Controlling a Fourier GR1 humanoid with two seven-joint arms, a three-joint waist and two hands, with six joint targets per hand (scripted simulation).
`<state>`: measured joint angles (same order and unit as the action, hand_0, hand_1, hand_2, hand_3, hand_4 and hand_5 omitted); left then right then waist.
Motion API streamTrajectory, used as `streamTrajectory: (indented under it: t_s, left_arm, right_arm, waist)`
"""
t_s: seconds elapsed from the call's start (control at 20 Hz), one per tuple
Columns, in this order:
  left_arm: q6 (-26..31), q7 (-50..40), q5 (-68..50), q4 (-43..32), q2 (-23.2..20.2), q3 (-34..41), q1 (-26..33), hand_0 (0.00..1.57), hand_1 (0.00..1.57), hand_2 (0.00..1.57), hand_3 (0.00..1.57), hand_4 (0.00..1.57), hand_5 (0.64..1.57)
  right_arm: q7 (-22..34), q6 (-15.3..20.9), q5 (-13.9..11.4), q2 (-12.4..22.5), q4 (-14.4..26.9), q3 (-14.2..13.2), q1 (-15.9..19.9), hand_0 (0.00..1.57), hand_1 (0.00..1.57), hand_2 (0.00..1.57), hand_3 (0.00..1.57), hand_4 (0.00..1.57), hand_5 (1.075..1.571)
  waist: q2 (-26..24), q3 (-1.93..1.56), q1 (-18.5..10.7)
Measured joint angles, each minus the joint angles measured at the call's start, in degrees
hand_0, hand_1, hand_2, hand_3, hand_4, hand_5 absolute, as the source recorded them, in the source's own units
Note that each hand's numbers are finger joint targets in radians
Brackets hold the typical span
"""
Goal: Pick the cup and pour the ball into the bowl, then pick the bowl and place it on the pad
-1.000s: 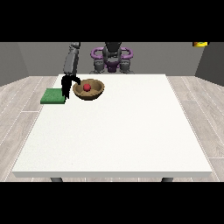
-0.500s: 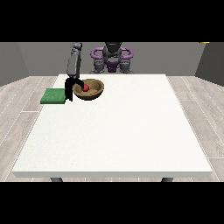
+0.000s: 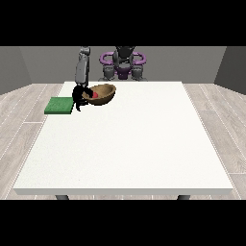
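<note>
A brown wooden bowl [image 3: 102, 93] sits near the table's far left, tipped so that its left rim is lower. A red ball [image 3: 95, 95] lies inside it. The black hand at the view's left [image 3: 78, 95] hangs from a grey forearm and grips the bowl's left rim, fingers curled over the edge. Just left of the hand, a flat green pad [image 3: 59, 105] lies on the table. No cup shows. The hand at the view's right is not visible.
The robot's torso [image 3: 123, 62], with purple parts around it, stands behind the white table's [image 3: 129, 144] far edge. Grey wood flooring surrounds the table.
The hand has closed on the bowl's left rim. The bowl has tipped and risen slightly, shifting a little to the right.
</note>
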<state>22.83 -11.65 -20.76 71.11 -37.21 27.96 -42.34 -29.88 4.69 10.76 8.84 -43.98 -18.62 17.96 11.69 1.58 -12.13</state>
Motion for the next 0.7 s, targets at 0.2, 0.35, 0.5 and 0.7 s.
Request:
streamTrajectory:
  t_s: [0.2, 0.35, 0.5, 0.7]
  left_arm:
    - [0.3, 0.2, 0.0, -1.3, -0.3, 0.5, 1.1, 0.00, 0.00, 0.00, 0.00, 1.19, 1.526]
    - [0.7, 0.4, 0.1, -2.8, -0.8, 0.9, 2.1, 0.00, 0.00, 0.00, 0.00, 1.20, 1.534]
    - [0.8, 1.0, 0.4, -4.3, -1.6, 1.8, 3.1, 0.00, 0.00, 0.00, 0.00, 1.20, 1.538]
    - [0.5, 2.3, 1.4, -5.9, -2.0, 2.2, 4.5, 0.00, 0.00, 0.00, 0.00, 1.20, 1.544]
  right_arm:
    - [4.3, 2.9, -1.1, 0.7, -1.6, 1.9, -0.4, 1.57, 1.57, 1.57, 1.18, 1.00, 1.545]
    - [11.1, 3.4, -0.6, 1.8, -3.0, 3.2, 0.0, 1.57, 1.57, 1.57, 1.04, 1.03, 1.556]
    - [17.8, 2.4, -1.1, 5.9, -4.7, 4.4, -0.3, 1.57, 1.57, 1.57, 0.97, 1.06, 1.556]
    - [26.5, 1.8, -3.4, 16.2, -4.8, 3.9, 1.0, 1.57, 1.57, 1.57, 0.71, 1.06, 1.566]
  waist:
    - [-1.3, -1.01, 0.1]
    - [-2.5, -1.89, 0.6]
    - [-3.3, -1.80, 2.3]
    - [-3.5, -1.54, 5.3]
